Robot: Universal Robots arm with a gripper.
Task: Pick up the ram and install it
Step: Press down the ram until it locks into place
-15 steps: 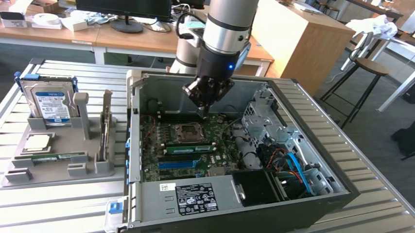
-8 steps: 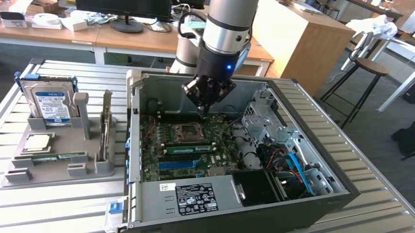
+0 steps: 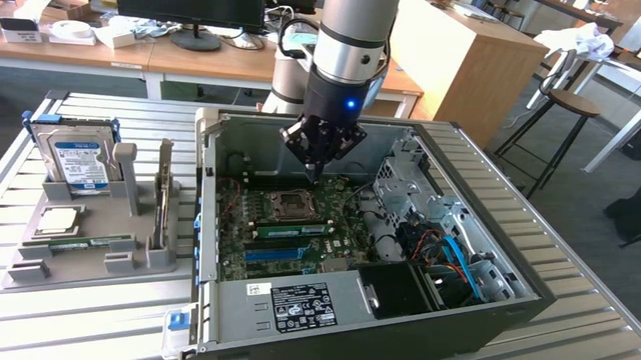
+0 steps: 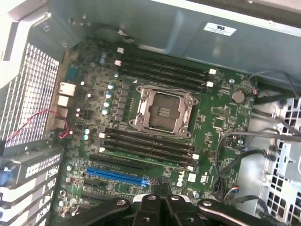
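Ram [image 3: 90, 241] stands on its long edge and untouched in the second groove from the front of the grey holder [image 3: 150, 259], which sits on the slatted tabletop [image 3: 80, 315] just outside the open computer case [image 3: 206, 225], on the exterior view's left of it. In the same holder, farther back from the case's front, I see an upright hard drive [image 3: 75, 157], and an expansion card [image 3: 164, 195] stands on edge between the ram and the case wall, so the ram's side nearest the case is crowded. The side away from the case is bounded by the holder's rim.

My gripper [image 3: 315, 178] hangs inside the case opening, above the CPU socket [image 3: 290, 201] and well apart from the ram. The jaws are pressed together with nothing between them.

Within the case, there is open air over the motherboard; the metal drive cage [image 3: 401, 187] and loose cables [image 3: 440, 247] crowd its side toward the exterior view's right. Between the socket and the blue slot [image 3: 272, 255], a second green stick [image 3: 290, 229] appears seated in one memory slot. I cannot tell whether the black slots beside it are free.
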